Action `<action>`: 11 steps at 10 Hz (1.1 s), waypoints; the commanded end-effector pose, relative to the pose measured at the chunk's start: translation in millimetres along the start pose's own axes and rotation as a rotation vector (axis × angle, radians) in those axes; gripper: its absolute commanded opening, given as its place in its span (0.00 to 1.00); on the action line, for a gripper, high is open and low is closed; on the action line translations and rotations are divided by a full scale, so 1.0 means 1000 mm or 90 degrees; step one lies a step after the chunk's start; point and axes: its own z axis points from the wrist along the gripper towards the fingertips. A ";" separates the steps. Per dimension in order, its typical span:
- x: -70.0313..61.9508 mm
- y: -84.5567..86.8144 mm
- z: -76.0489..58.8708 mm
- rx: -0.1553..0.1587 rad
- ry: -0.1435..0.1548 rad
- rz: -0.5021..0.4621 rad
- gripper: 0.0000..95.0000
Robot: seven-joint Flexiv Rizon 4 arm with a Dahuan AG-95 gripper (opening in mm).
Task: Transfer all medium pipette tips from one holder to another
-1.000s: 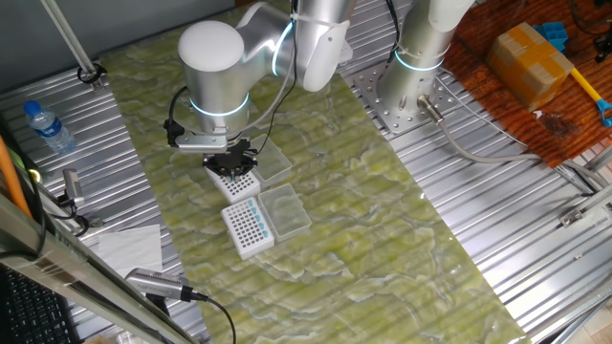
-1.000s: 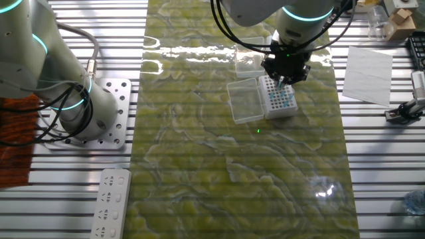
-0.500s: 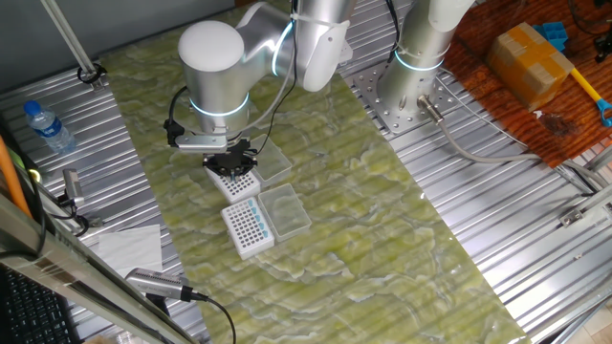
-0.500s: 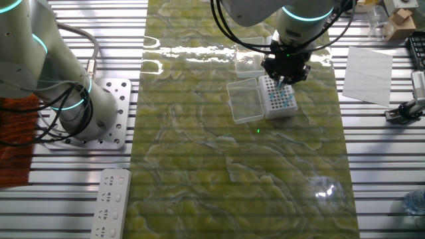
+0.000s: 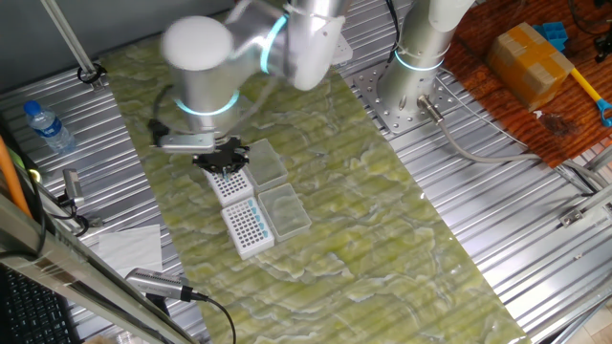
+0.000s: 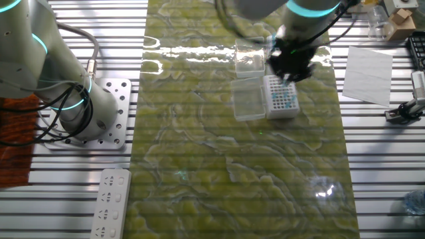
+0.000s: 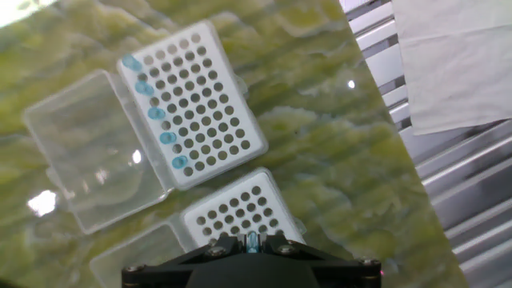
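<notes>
Your black two-finger gripper (image 7: 253,240) pinches one slender blue-topped pipette tip (image 7: 253,238) over the near white holder (image 7: 240,210); misjudge the far white rack's (image 7: 204,96) dark holes and it jams or drops

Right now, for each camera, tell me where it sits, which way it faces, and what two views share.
One fixed view: high, looks down at the gripper over two tip holders; arm shows.
The other fixed view: overhead from the opposite side; arm and gripper show.
Hand view: on the hand, looks down; only fingertips show.
All share the holder with blue medium pipette tips.
</notes>
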 end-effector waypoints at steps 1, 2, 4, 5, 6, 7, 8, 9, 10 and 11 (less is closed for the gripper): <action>0.000 -0.001 0.003 0.003 0.000 0.005 0.00; -0.001 0.000 -0.001 0.001 0.001 0.009 0.00; -0.002 0.001 -0.007 -0.004 -0.001 0.017 0.00; -0.007 0.005 -0.018 -0.006 -0.002 0.026 0.00; -0.013 0.009 -0.031 -0.003 -0.001 0.028 0.00; -0.017 0.010 -0.038 -0.003 -0.001 0.029 0.00; -0.020 0.010 -0.042 -0.003 0.000 0.034 0.00; -0.031 0.010 -0.044 -0.004 -0.011 0.044 0.00; -0.031 0.010 -0.044 -0.004 -0.011 0.044 0.00; -0.046 0.014 -0.037 0.000 -0.017 0.056 0.00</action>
